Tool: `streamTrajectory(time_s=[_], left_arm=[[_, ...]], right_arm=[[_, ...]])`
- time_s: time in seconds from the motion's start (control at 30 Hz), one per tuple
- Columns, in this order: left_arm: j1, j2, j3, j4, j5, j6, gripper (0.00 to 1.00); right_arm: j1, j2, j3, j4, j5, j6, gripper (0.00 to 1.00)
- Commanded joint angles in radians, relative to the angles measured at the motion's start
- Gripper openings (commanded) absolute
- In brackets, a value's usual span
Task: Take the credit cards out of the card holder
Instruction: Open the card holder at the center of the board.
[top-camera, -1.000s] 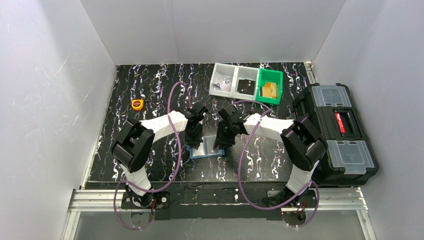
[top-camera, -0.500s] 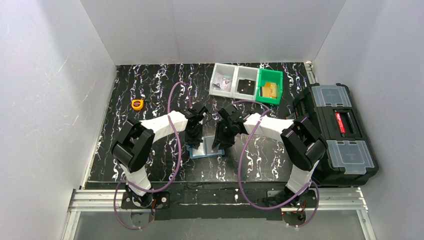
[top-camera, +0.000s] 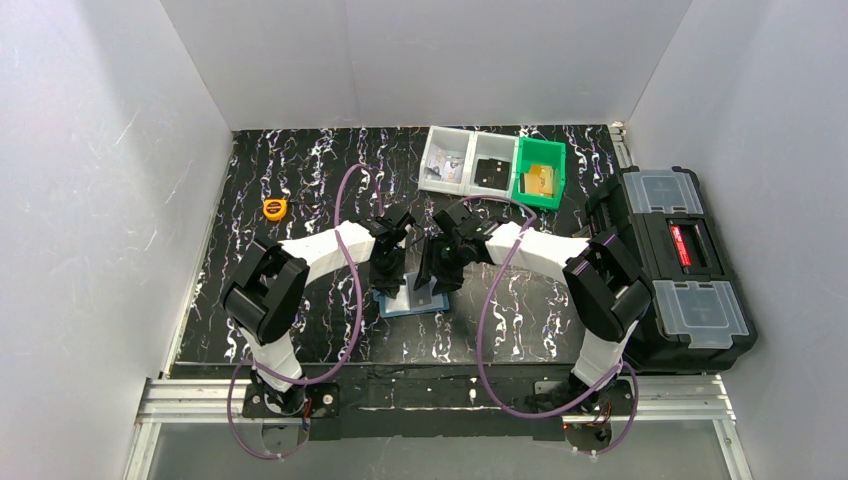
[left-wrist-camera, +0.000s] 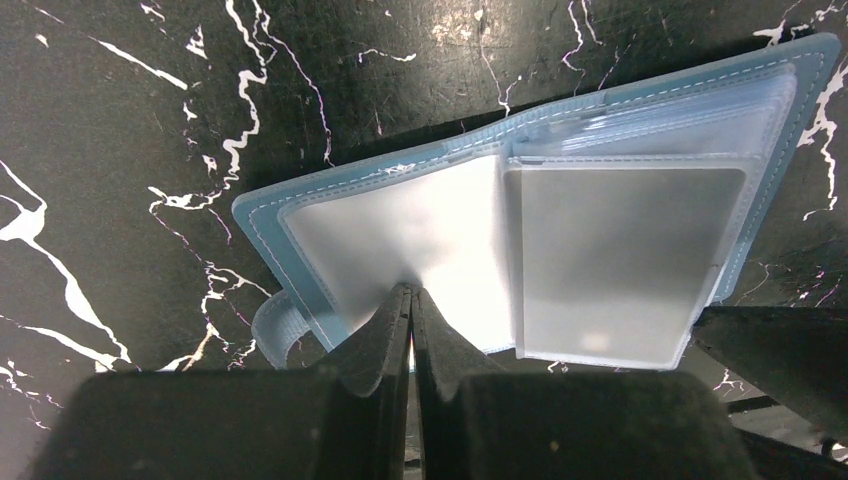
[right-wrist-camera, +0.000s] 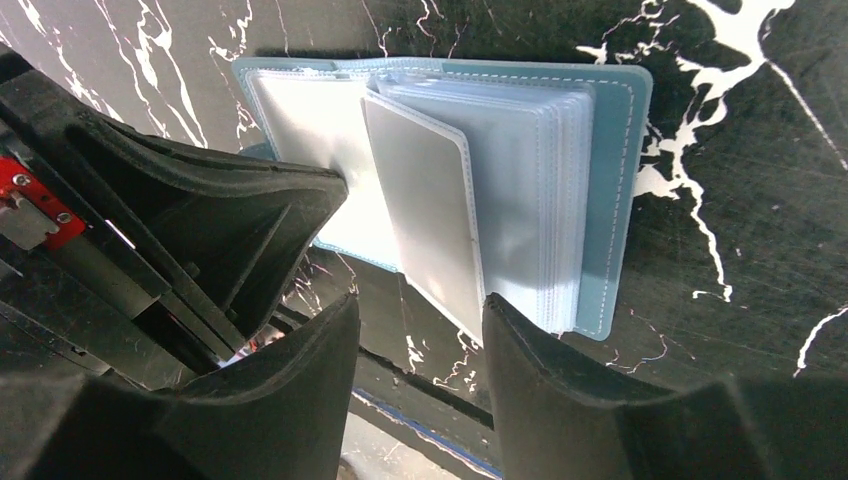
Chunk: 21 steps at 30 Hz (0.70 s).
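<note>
- The card holder (top-camera: 410, 303) lay open and flat on the black marbled table (top-camera: 300, 180), between the two arms and close to their wrists.
- The left gripper (left-wrist-camera: 410, 318) had its jaws together with nothing between them. Its tips rested on the pale inner face of the holder's left leaf, apparently pinning it down.
- The right gripper (right-wrist-camera: 415, 345) had its jaws apart at the near edge of the stack of clear sleeves (right-wrist-camera: 530, 180). The lifted top sleeve, showing a grey card (left-wrist-camera: 620, 255), stood roughly in line with the gap, but I could not tell whether either finger touched it.
- Risk: the jaws might close on sleeve plastic rather than the card alone (the sleeves looked thin, glossy and closely layered). The whole holder would then drag or lift instead of the card sliding out.
- Risk: the left tips pressed on a small, slick patch. A sideways pull from the right could slide the holder out from under them or swing it round.
- Risk: the two grippers sat very near each other, so a widened or misaimed move could knock them together.
- Risk: the strap tab (left-wrist-camera: 272, 330) beside the left tips could snag if that arm shifted.
</note>
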Motion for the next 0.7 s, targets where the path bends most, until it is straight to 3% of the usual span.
streamTrajectory(time_s=[0.0, 0.3, 0.67], left_arm=[[-0.004, 0.013, -0.024, -0.009, 0.017, 0.008, 0.02], [-0.003, -0.04, -0.027, 0.004, 0.034, 0.012, 0.02], [0.013, -0.125, -0.05, -0.046, -0.001, 0.025, 0.11]], right_arm=[[0.012, 0.007, 0.05, 0.0, -0.036, 0.002, 0.57], [0.012, 0.0, 0.064, 0.027, -0.094, 0.042, 0.65], [0.013, 0.03, 0.087, 0.069, -0.163, 0.076, 0.72]])
